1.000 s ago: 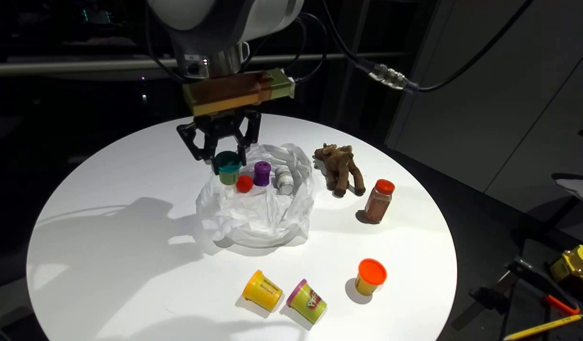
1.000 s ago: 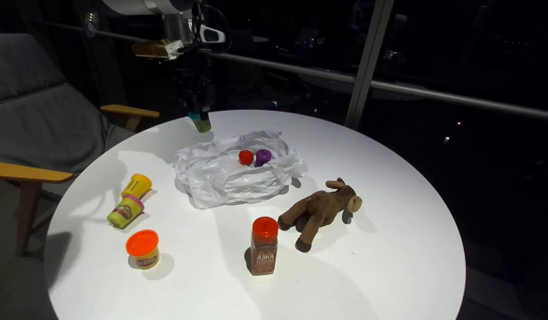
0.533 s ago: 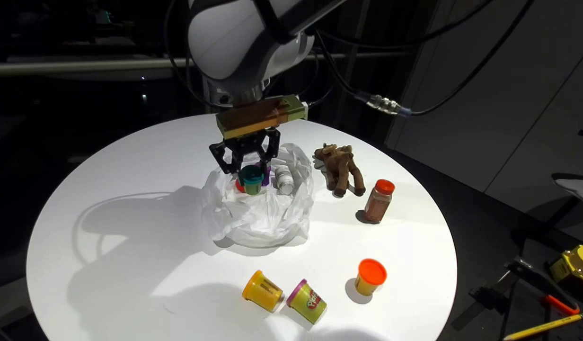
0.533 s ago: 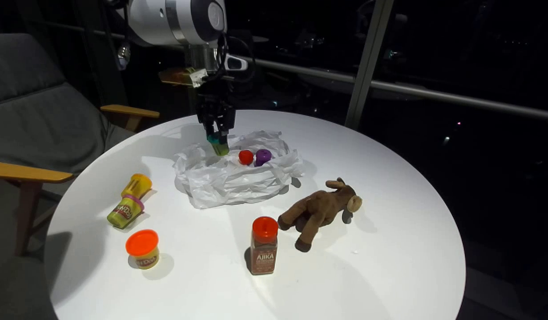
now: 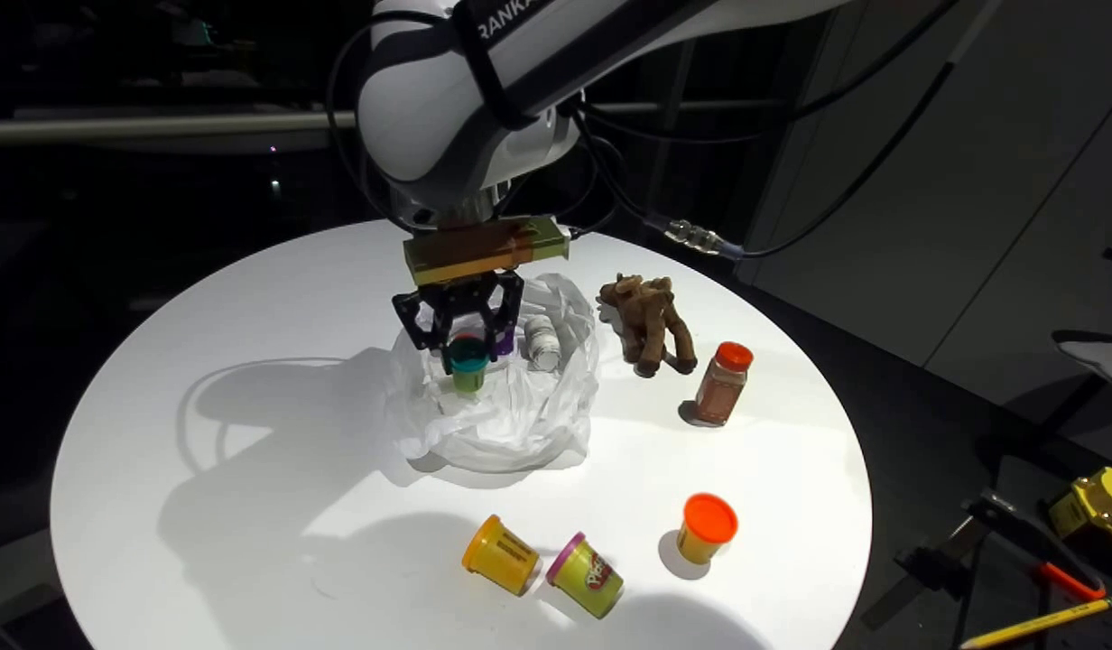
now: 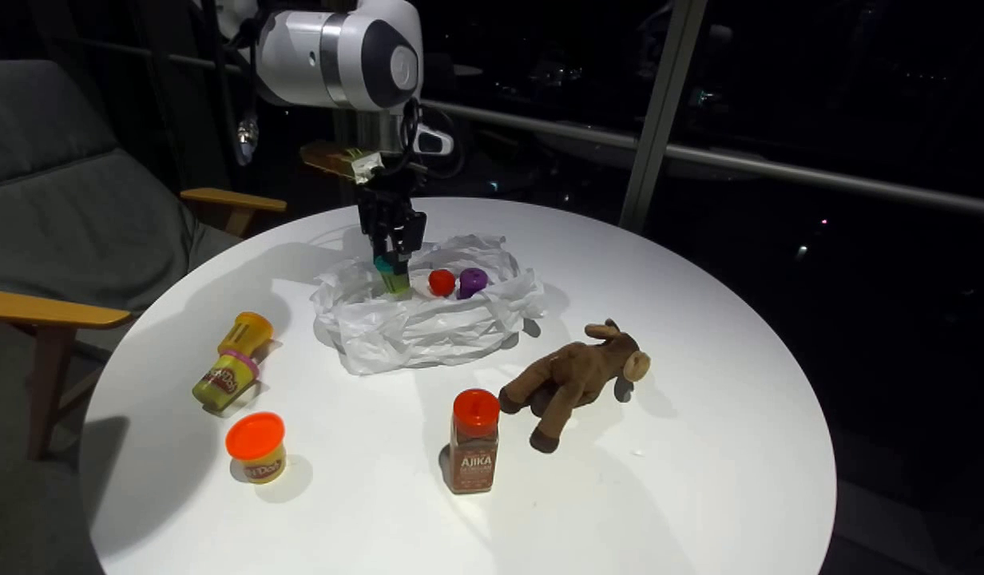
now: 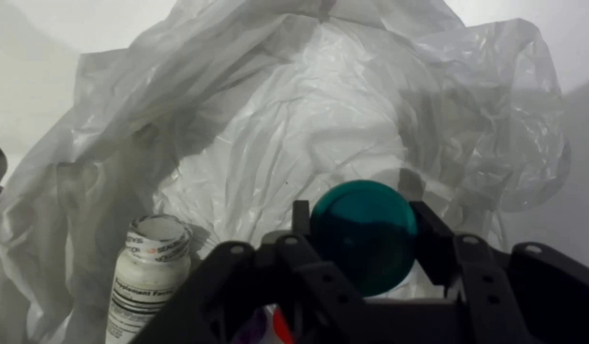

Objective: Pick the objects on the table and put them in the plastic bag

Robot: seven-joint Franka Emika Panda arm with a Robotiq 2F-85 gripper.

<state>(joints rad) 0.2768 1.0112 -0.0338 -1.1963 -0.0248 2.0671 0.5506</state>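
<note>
The table (image 5: 773, 469) spreads under the claw (image 5: 468, 355), the gaping bag (image 5: 502, 438) directly below, rising between claw and plush (image 5: 648, 314). Well away stand the AJIKA jar (image 6: 474, 451) and a Play-Doh tub (image 6: 258, 457); nearer the claw, the bottle (image 7: 148, 267) reads "Supplement Facts". The claw grips a teal-lidded tub (image 7: 364, 253).

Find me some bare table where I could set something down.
Bare table shows between the red-capped bottle and the orange-lidded tub, and between the plush animal and the edge beyond its head. It's crowded inside the plastic bag, where the white bottle, red toy and purple toy are near the tool gripping the teal-lidded tub.
</note>
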